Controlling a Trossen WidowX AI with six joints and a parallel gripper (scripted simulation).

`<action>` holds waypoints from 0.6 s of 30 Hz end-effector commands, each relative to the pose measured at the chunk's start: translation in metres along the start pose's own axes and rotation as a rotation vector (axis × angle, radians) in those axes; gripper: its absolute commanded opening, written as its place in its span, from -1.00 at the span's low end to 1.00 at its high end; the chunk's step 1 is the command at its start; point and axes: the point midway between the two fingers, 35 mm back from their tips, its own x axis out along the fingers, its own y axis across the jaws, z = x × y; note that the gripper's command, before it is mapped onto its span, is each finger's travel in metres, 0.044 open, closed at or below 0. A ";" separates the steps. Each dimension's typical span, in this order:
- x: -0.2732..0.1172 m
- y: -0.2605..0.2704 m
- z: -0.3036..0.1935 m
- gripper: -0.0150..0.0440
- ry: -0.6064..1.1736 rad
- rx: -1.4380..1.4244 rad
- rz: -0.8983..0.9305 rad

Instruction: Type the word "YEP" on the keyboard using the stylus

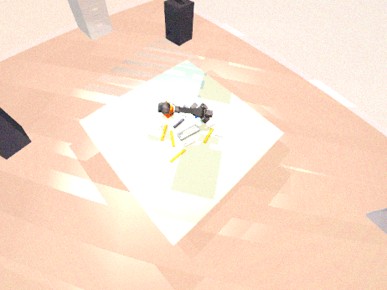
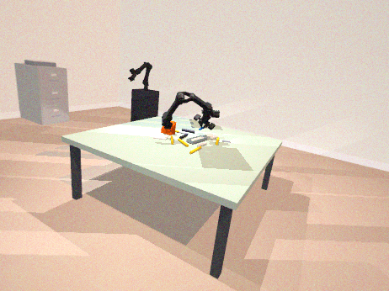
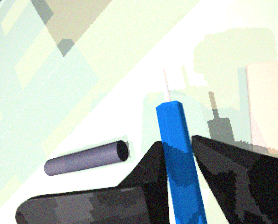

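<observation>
Your black parallel-jaw claw (image 1: 203, 115) (image 2: 204, 124) (image 3: 176, 144) pinches the blue faceted stylus with a thin pale tip (image 3: 179, 135), held above the pale green desk (image 1: 130, 160) (image 2: 151, 156), near the grey rectangular keyboard (image 1: 188, 132) (image 2: 199, 140), with a dark purple-grey cylinder (image 1: 178, 123) (image 3: 86, 158) lying apart from the claw.

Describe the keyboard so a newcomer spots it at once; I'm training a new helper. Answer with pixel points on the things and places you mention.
Find the pale green table (image 1: 142, 181) (image 2: 147, 161) with the black arm on it. On its top, amid the scattered yellow sticks, lies the keyboard (image 1: 188, 132) (image 2: 198, 139). It is the gray, oblong slab, far broader than any stick around it, with rows of small marks on its face.
</observation>
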 end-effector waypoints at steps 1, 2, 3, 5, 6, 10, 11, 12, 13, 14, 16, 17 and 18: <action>-0.008 -0.003 -0.001 -0.49 -0.032 0.150 0.008; -0.010 -0.004 -0.002 -0.49 -0.038 0.189 0.012; -0.012 -0.005 -0.003 -0.49 -0.044 0.229 0.015; -0.015 -0.006 -0.004 -0.49 -0.055 0.308 0.023; -0.016 -0.006 -0.005 -0.49 -0.060 0.348 0.027; -0.023 -0.009 -0.009 -0.49 -0.081 0.506 0.046; -0.024 -0.010 -0.010 -0.49 -0.086 0.546 0.051; -0.026 -0.010 -0.010 -0.49 -0.091 0.585 0.056; -0.028 -0.011 -0.011 -0.49 -0.096 0.625 0.061; -0.029 -0.012 -0.012 -0.49 -0.100 0.664 0.067; -0.032 -0.013 -0.014 -0.49 -0.109 0.743 0.078; -0.034 -0.013 -0.015 -0.49 -0.113 0.783 0.085; -0.035 -0.014 -0.016 -0.49 -0.117 0.822 0.091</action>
